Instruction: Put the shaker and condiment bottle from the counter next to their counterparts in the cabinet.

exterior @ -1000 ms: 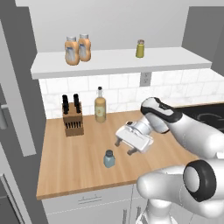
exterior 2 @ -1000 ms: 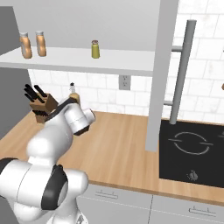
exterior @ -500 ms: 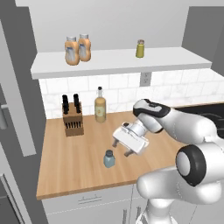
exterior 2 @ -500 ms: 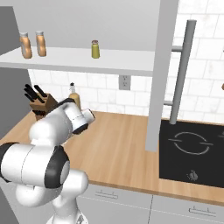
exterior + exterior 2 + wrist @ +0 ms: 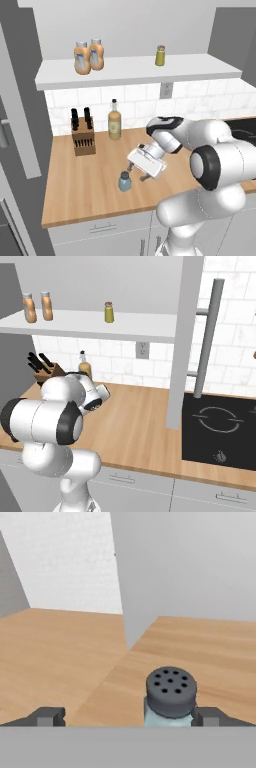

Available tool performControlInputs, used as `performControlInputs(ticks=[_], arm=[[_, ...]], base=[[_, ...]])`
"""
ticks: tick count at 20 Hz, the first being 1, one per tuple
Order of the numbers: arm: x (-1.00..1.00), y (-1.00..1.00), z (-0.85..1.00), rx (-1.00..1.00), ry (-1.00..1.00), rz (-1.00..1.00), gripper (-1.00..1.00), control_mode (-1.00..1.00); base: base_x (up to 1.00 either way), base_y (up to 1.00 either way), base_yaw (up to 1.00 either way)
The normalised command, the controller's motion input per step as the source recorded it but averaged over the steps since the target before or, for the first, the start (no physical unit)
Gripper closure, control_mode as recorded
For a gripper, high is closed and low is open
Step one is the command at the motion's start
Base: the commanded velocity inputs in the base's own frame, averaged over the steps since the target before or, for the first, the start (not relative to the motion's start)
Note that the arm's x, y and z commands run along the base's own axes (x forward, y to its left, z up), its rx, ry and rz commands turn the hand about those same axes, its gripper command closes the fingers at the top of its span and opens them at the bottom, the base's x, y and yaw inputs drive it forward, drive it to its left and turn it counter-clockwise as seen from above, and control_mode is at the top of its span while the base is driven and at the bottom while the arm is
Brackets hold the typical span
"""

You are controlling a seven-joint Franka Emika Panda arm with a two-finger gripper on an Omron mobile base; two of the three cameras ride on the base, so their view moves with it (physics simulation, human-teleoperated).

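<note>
My tool (image 5: 134, 174) is spread wide and has nothing in it. It hangs low over the counter (image 5: 90, 190), tipped down and to the side.

The shaker (image 5: 124, 181) stands straight up on the counter, near the front edge. It sits just beside my tool, a little toward the side away from the stove. In the hand view its dark cap (image 5: 171, 691) with the little holes is right at the bottom, between my two fingertips (image 5: 47, 716). It is much closer to the one on the right side of that view. It looks almost touching that one, but I cannot tell for sure. The other fingertip has a big gap next to it.

So I think the shaker is off to one side of my tool, not in the middle. The shaker's long way runs up and down, and my fingertips are at about cap height. I think I should slide sideways a bit to center it and go lower, so I squeeze the body and not just the cap. If I squeeze now, I may knock it over.

Two orange bottles (image 5: 89, 57) stand side by side on the cabinet (image 5: 130, 72) shelf up above. The olive-green shaker (image 5: 160, 55) stands well apart from them on the same shelf. The blue-grey shaker should go next to that one.
</note>
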Motion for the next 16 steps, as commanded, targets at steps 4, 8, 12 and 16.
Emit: performControlInputs(ticks=[4, 8, 12, 16], arm=[[0.0, 0.07, -0.23, 0.0, 0.0, -0.06, -1.0, -1.0], [0.04, 0.02, -0.13, 0.0, 0.0, -0.12, -1.0, -1.0], [0.01, 0.05, -0.15, 0.0, 0.0, -0.14, -1.0, -1.0], [0.0, 0.11, -0.1, 0.0, 0.0, -0.08, -1.0, -1.0]], base=[[0.0, 0.0, 0.0], [0.0, 0.0, 0.0], [0.0, 0.0, 0.0], [0.0, 0.0, 0.0]])
